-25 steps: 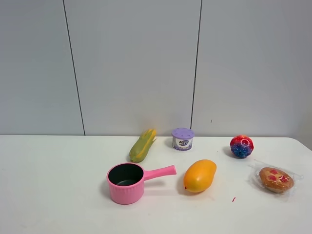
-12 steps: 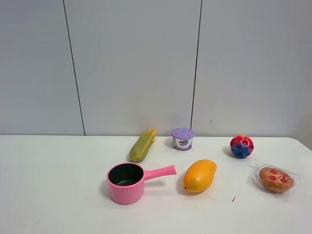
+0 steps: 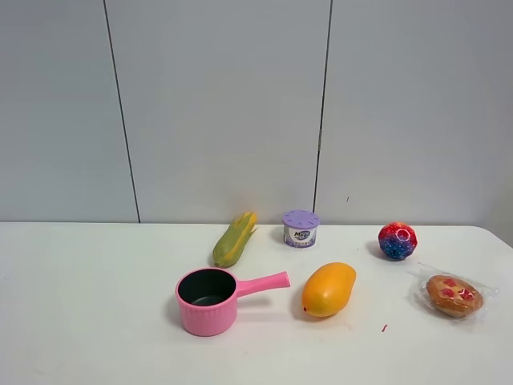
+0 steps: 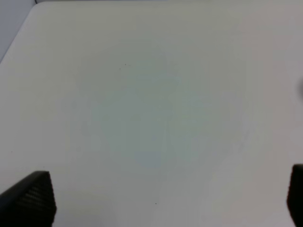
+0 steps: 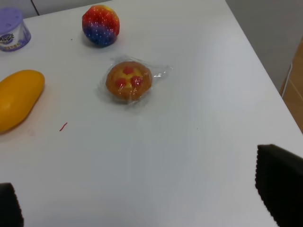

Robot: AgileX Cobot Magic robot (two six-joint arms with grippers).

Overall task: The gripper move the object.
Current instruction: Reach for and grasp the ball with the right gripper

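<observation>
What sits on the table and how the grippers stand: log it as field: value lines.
target: bumpy red-and-blue glittery ball, back right of the white table, untouched
near it: plastic-wrapped round pastry, orange-yellow mango
elsewhere: pink saucepan, yellow-green corn cob, purple-lidded tub
left gripper: open, empty, tabletop below
right gripper: open, empty, apart from the ball

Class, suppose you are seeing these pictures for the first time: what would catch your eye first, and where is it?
The pink pot stands out first, near the front of the white table, its handle pointing toward the orange-yellow mango beside it. Next comes the red-and-blue ball farther back on the right, with a wrapped pastry nearer the camera by the table's right edge.
</observation>
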